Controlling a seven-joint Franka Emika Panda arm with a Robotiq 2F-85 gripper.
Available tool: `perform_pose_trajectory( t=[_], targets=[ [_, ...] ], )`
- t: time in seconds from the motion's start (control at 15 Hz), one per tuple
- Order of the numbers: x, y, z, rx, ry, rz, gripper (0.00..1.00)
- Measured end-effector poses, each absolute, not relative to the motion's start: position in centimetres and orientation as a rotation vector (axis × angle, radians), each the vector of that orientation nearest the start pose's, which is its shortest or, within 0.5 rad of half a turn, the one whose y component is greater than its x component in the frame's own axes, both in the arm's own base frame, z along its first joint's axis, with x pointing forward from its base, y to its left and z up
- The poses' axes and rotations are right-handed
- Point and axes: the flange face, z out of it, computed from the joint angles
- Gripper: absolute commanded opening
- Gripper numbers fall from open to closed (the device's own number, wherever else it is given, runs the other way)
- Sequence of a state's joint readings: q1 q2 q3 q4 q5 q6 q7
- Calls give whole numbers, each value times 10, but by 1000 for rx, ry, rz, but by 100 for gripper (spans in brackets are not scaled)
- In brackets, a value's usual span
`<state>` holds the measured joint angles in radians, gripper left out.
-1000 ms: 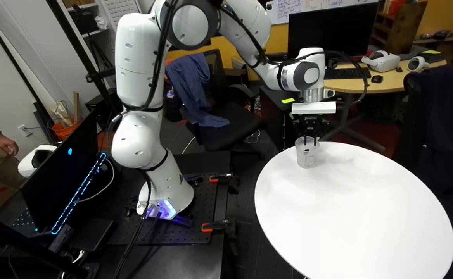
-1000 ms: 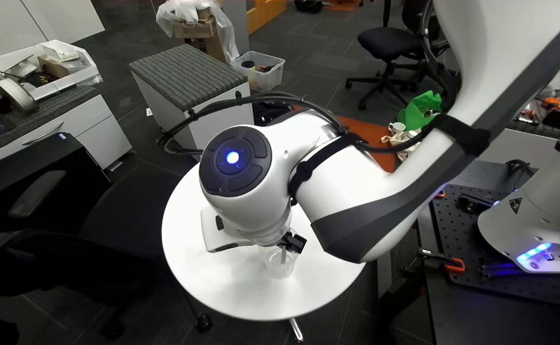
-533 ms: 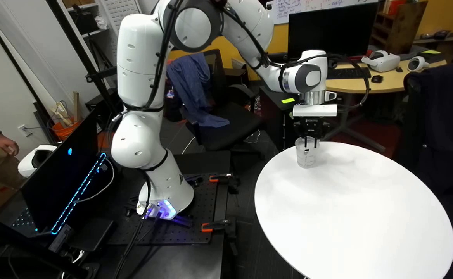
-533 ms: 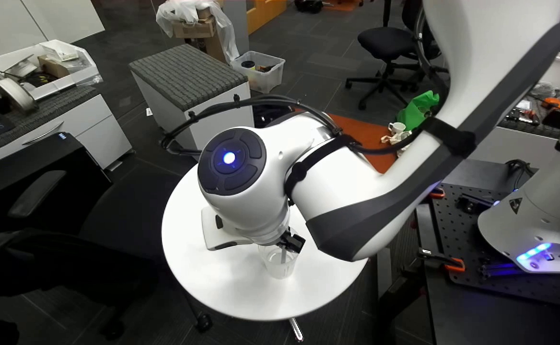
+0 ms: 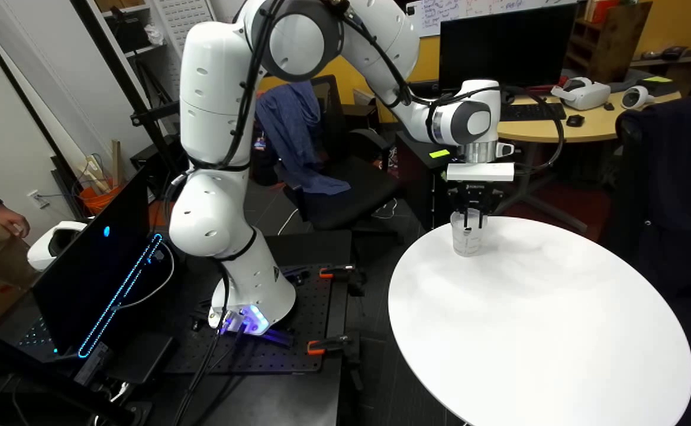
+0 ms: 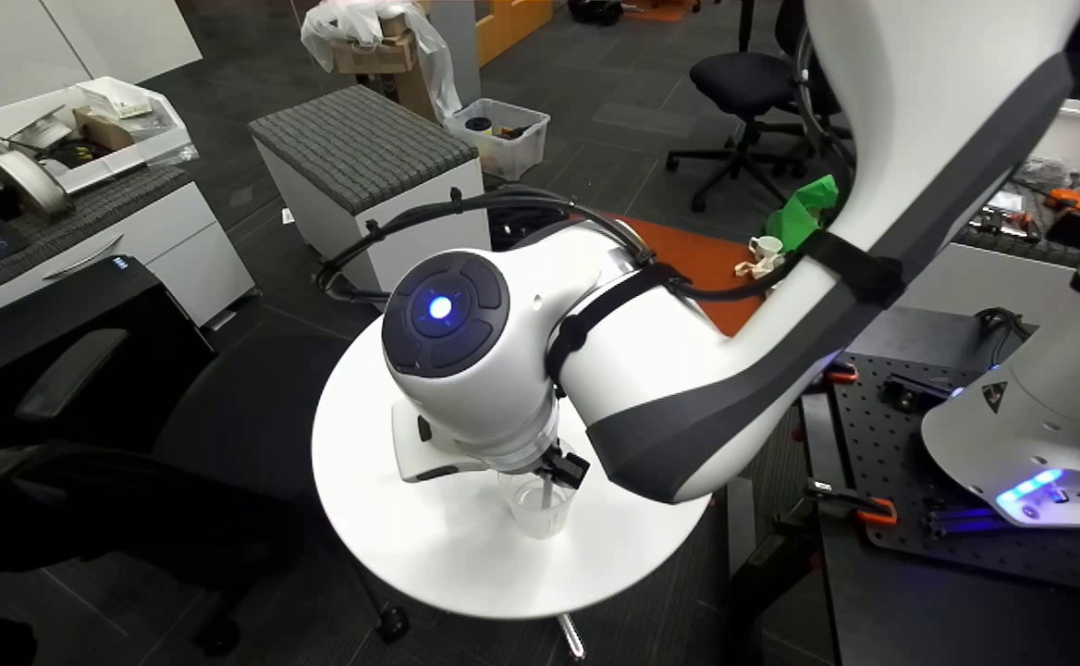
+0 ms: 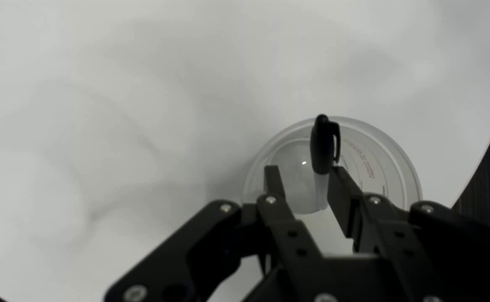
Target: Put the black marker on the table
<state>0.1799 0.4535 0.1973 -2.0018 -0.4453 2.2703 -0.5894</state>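
Wrist view: 2 slender black fingers stand spread; just left of the right one, a slim, black-capped, pale-bodied marker stands in a clear round cup.

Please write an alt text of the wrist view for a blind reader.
A black-capped marker is in a transparent cup on a white table. The open black hand extends from the bottom edge; the marker shows between its fingers.

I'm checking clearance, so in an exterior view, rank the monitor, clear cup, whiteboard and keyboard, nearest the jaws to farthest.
1. Clear cup, right at the jaws.
2. Keyboard, on the wooden desk beyond.
3. Monitor, behind the keyboard.
4. Whiteboard, behind the monitor.
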Motion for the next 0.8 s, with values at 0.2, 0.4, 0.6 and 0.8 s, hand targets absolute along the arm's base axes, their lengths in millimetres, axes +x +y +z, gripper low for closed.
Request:
perform_pose_trajectory(
  t=[0.2, 0.4, 0.6, 0.8],
  targets=[
    [552, 204, 218, -2683, -1974, 320, 33],
    [552, 203, 216, -2682, -1968, 329, 34],
    [551, 203, 214, -2681, -1964, 338, 34],
    [551, 202, 213, -2682, -1955, 350, 33]
  ],
)
